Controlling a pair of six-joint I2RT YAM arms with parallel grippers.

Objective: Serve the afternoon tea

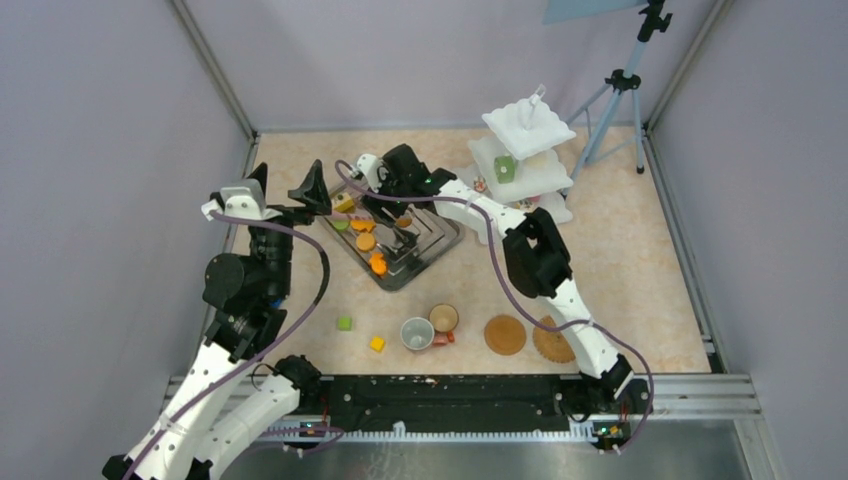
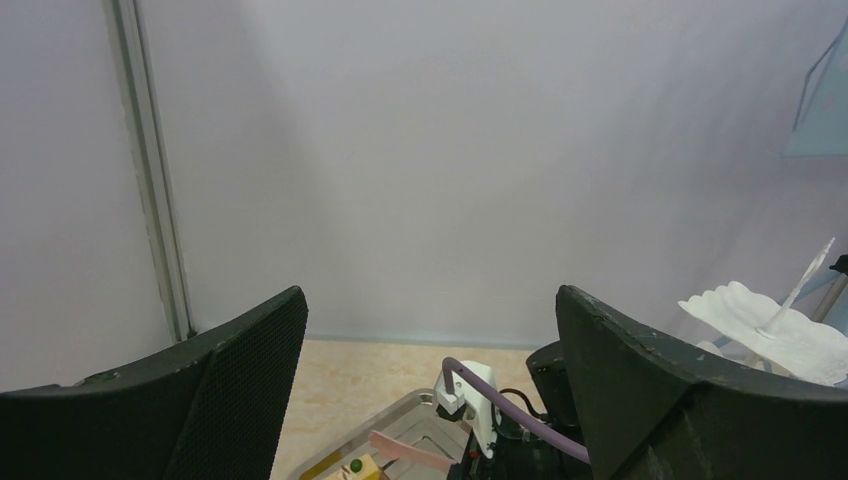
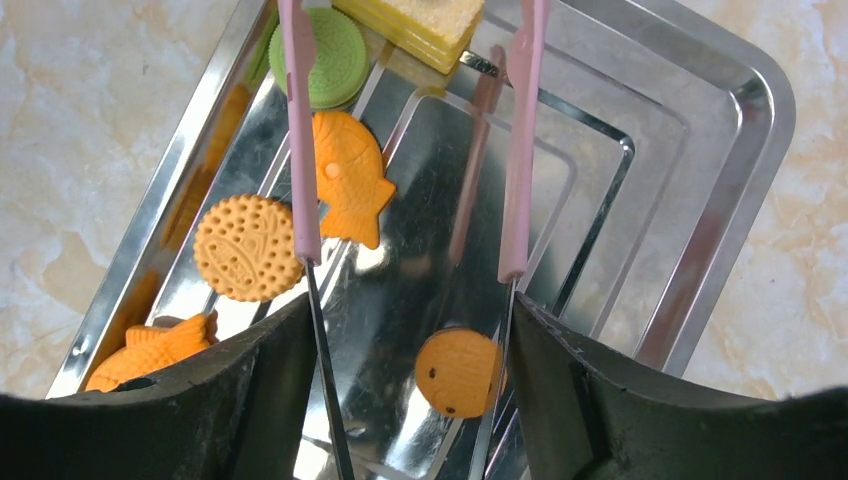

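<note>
My right gripper (image 3: 410,400) hangs over the steel tray (image 3: 745,200), part open, holding the pink tongs (image 3: 300,130), whose two arms lie against the fingers and stand apart. A round orange pastry (image 3: 458,372) lies on the tray between the tong arms, by the right one. An orange fish (image 3: 345,180), a waffle round (image 3: 247,247), a green round (image 3: 333,58) and a yellow cake wedge (image 3: 430,20) lie further along. The white tiered stand (image 1: 525,150) carries a green piece. Two cups (image 1: 417,333) and two woven mats (image 1: 505,334) sit near the front. My left gripper (image 1: 285,190) is raised, open and empty.
A green cube (image 1: 344,323) and a yellow cube (image 1: 377,343) lie loose left of the cups. A tripod (image 1: 615,100) stands behind the stand at the back right. Walls close in on the left, back and right.
</note>
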